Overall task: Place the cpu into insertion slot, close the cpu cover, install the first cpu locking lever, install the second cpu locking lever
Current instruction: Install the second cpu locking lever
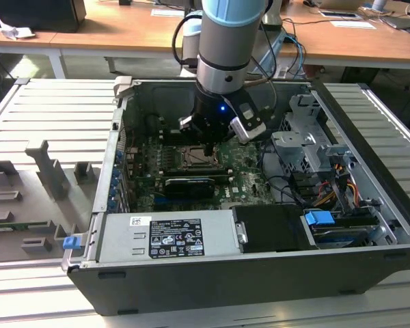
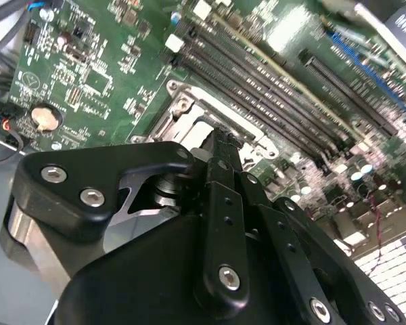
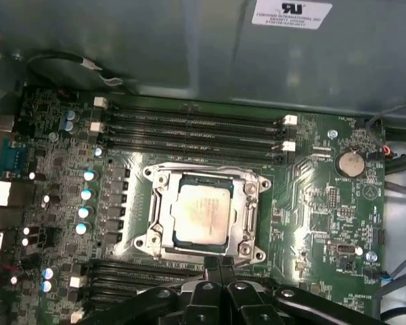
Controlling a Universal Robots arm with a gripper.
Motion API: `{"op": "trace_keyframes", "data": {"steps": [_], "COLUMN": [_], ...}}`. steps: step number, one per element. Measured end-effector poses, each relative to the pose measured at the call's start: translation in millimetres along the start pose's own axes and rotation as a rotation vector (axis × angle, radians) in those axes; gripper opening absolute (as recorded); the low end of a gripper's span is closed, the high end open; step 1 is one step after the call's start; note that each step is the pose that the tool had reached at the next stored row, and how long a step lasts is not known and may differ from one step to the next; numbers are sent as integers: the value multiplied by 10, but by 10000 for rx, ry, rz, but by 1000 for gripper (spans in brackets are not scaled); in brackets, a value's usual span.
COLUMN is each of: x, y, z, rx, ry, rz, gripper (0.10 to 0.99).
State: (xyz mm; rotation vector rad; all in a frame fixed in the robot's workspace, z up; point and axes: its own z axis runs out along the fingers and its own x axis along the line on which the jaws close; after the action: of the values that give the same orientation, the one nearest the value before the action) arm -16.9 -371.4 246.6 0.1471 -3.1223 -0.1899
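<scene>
My gripper [image 3: 220,265] hangs low inside the open computer case [image 1: 369,205], its two fingers pressed together with nothing between them, tips poised right at the edge of the insertion slot [image 3: 204,213]. In the second wrist view the closed fingertips [image 2: 220,145] sit just over the slot's metal rim; I cannot tell whether they actually touch it. Held shut like this, the fingers make one narrow point, which I judge suits pushing on thin metal parts better than grasping.

The cpu [image 3: 201,212] lies flat in the slot, its pale metal top showing through the square opening of the cpu cover [image 3: 249,210]. The cover appears folded down around the chip, framing it on all sides. The locking levers along the frame's edges are too fine for me to say whether either is latched.

Beyond the slot, long black memory slots [image 3: 193,125] run beside it on the green motherboard [image 3: 325,203], and a coin battery [image 3: 352,162] sits well apart from it.
</scene>
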Motion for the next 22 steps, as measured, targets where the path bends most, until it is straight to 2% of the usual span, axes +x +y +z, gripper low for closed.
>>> {"op": "trace_keyframes", "data": {"steps": [4, 6, 7, 12, 14, 17, 20, 22], "x": [21, 56, 108, 272, 344, 383, 388, 396], "y": [-86, -102, -99, -91, -91, -97, -103, -104], "z": [-9, -10, -9, 14, 70, 152, 190, 198], "rx": [-16, -18, -21, -25, -27, -30, -130, -357], "ry": [-1, -1, -1, -2, -2, -2, -10, -33], "rz": [-1, 1, -1, 0, -1, 0, -3, -5], "gripper": [106, 106, 106, 106, 106, 106, 106, 106]}}
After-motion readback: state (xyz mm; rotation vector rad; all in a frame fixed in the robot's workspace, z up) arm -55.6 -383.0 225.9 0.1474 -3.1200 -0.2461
